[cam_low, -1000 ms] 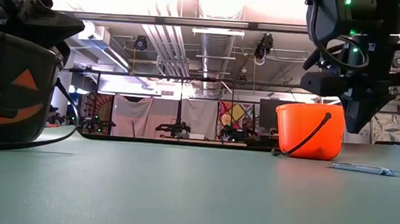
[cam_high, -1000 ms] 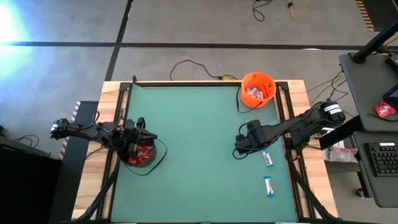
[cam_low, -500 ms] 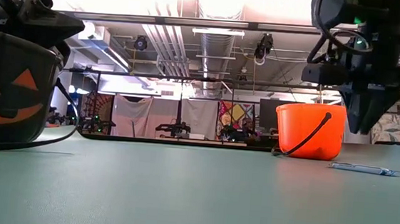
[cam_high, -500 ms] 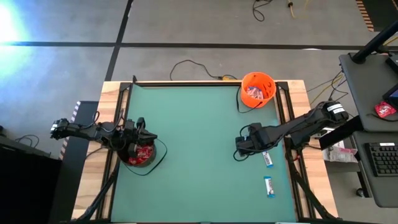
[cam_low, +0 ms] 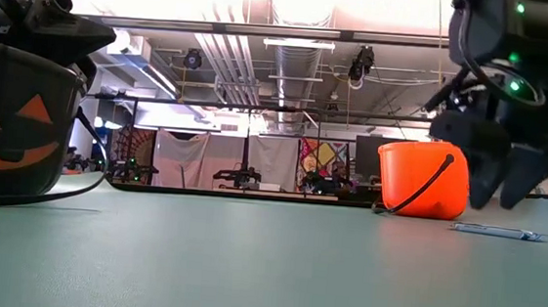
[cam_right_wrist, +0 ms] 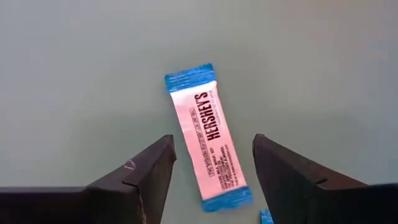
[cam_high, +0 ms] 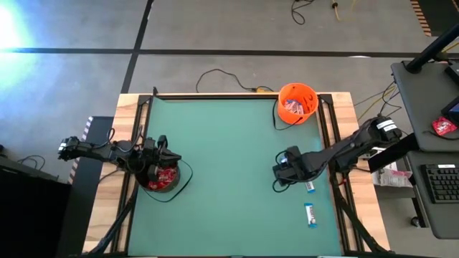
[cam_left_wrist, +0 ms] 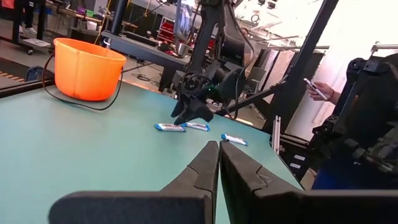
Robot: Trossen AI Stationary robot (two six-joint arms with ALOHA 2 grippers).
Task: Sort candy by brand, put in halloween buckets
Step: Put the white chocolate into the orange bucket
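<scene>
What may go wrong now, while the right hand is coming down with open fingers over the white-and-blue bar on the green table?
1. The right hand straddles the slim white-and-blue wrapped bar, which lies flat; its fingers may slide over the wrapper and push it away.
2. A second white-and-blue bar lies close by, as the left wrist view shows; it might be nudged or caught too.
3. The bright orange plastic bucket stands at the table's far edge, so the bar could drop on the way.

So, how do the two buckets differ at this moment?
The orange bucket stands at the table's far right corner with no arm near it; the black bucket sits at the left edge, under the left gripper. The orange one holds white-and-blue bars; the black one holds red packets. The black one has an orange pumpkin face; the orange one shows none. Both are upright and round.
</scene>
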